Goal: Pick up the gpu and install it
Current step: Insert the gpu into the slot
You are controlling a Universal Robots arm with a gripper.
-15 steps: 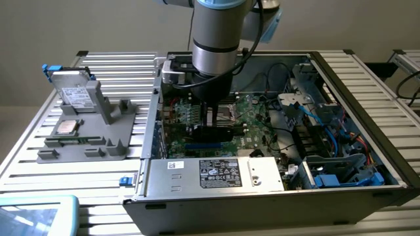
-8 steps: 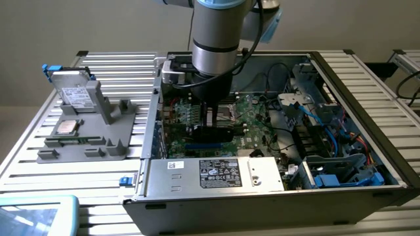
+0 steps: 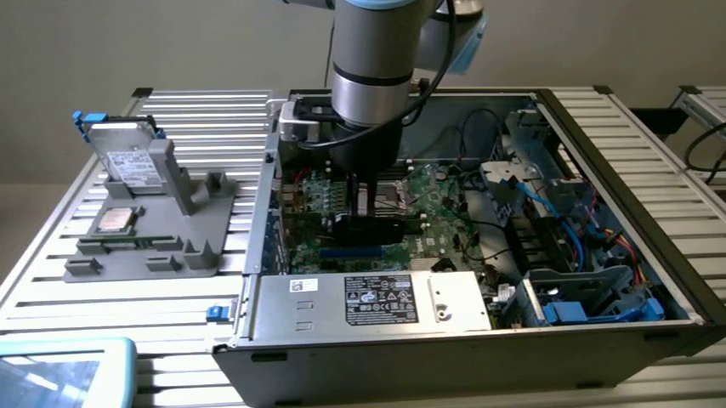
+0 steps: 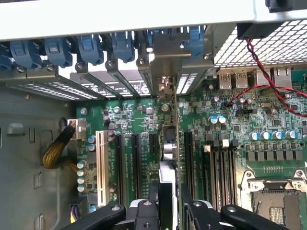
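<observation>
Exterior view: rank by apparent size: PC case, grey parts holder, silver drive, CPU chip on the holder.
1. PC case
2. grey parts holder
3. silver drive
4. CPU chip
The holder, drive and chip sit at similar depth, so their order is reliable.

Green motherboard [image 4: 230, 139], blue clips [image 4: 91, 48], seemingly black gpu [image 3: 386, 229]

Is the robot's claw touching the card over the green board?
Touching. In the wrist view the gripper clamps the gpu from both sides, with no gap.

Behind my slatted metal bench [image 3: 102, 293] stood a plain pale wall [image 3: 170, 42]; a second slatted frame [image 3: 703, 98] lay at the exterior view's right, evenly lit.
</observation>
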